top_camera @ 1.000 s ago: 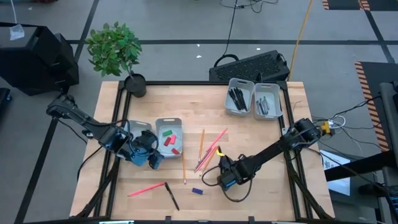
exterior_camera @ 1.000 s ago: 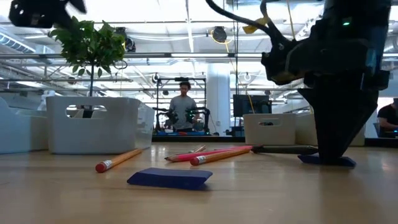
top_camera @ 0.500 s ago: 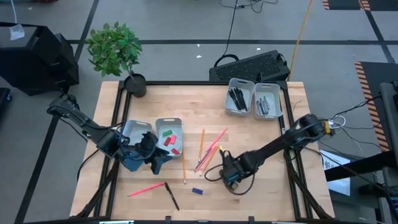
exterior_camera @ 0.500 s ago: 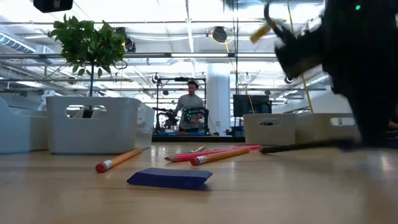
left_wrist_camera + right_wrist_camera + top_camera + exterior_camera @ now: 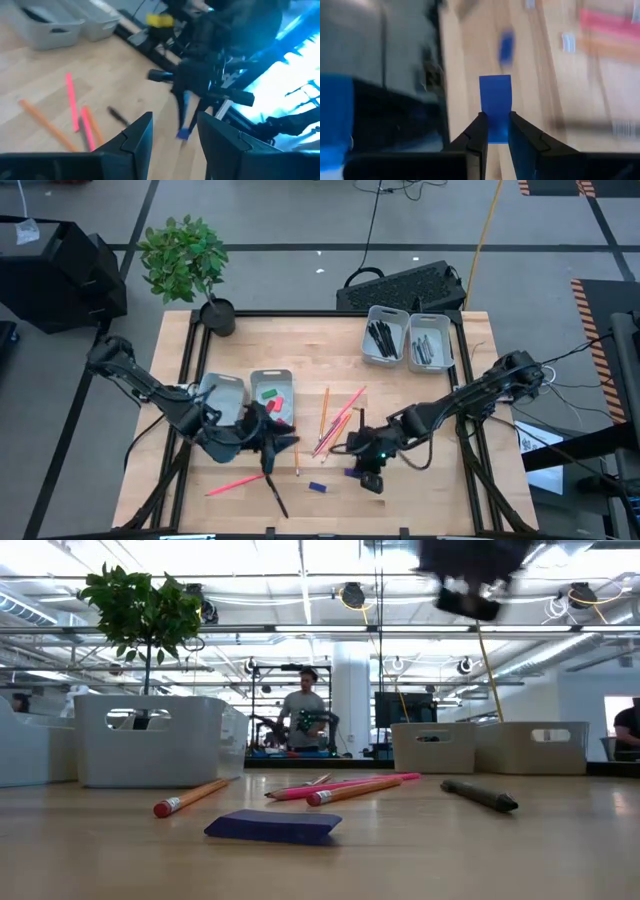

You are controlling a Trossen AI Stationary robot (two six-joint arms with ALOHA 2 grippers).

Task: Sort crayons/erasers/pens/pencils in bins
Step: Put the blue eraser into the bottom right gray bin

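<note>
Right gripper point(image 5: 367, 478): raised above the table's front centre, fingers point(image 5: 479, 131) pinched on a blue eraser point(image 5: 495, 102) that sticks out past the tips.

Left gripper point(image 5: 273, 452): high over the boards just in front of the near pair of bins, fingers point(image 5: 141, 134) parted with nothing between them.

Second blue eraser point(image 5: 317, 487): flat on the wood near the front edge, between the two grippers.

Near bins point(image 5: 274, 376): side by side at left centre; the right one holding green and red erasers point(image 5: 272, 400).

Far bins point(image 5: 387, 315): paired at the back right, the left one with black pens inside, the right one with silver-grey ones.

Pencils point(image 5: 336, 425): orange and pink, fanned loosely at table centre; one more pink pencil point(image 5: 235, 484) lying apart at the front left.

Loose black pen point(image 5: 276, 496): on the wood near the front edge (tip close to that pink pencil).

Person point(image 5: 303, 720): standing in the room beyond the table.
</note>
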